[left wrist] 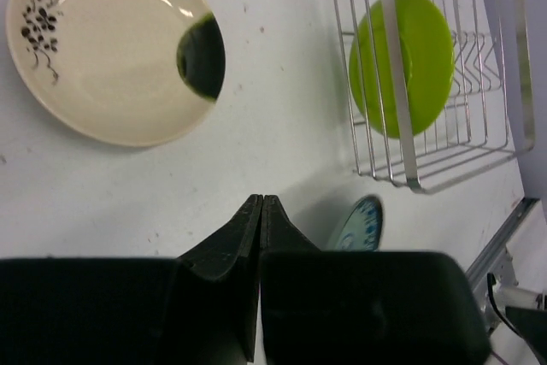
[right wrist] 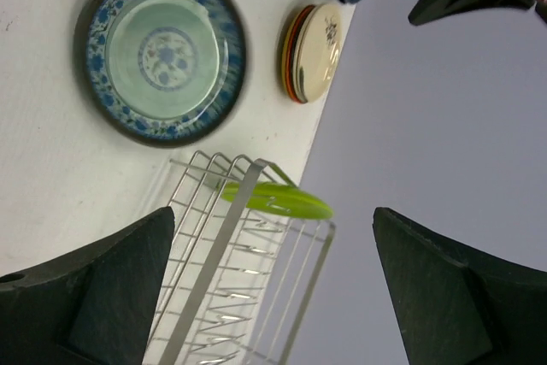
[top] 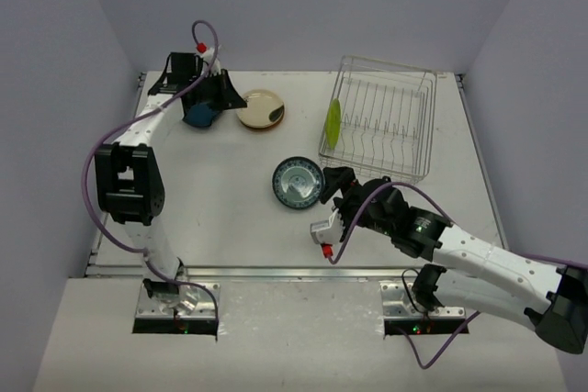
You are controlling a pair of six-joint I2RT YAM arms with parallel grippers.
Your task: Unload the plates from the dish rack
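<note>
One lime green plate [top: 333,122] is left in the dish rack [top: 395,103]. It stands on edge betw. the upright wires at the rack's left end; plain, glossy, no pattern. Rack is a silver wire basket at the far right of the white surface [top: 230,218], w/ the other slots bare.

Other plates lie flat outside it. A round plate w/ a dark rim, blue floral band and pale green centre [top: 298,183] sits near the rack's front left corner, apart from it. Farther back, a cream plate [top: 261,108] w/ a small dark sprig near its rim tops a short stack; orange and dark edges show under it in the right wrist view. Just left of the stack lies a dark blue dish [top: 199,115], partly under the left arm's head.

Left claw [left wrist: 261,211] is clenched, fingers pressed together w/ nothing betw. them, above the surface near the cream plate. Right claw [right wrist: 273,228] is released, spread wide, empty, just beside the blue-patterned plate and facing the rack.
</note>
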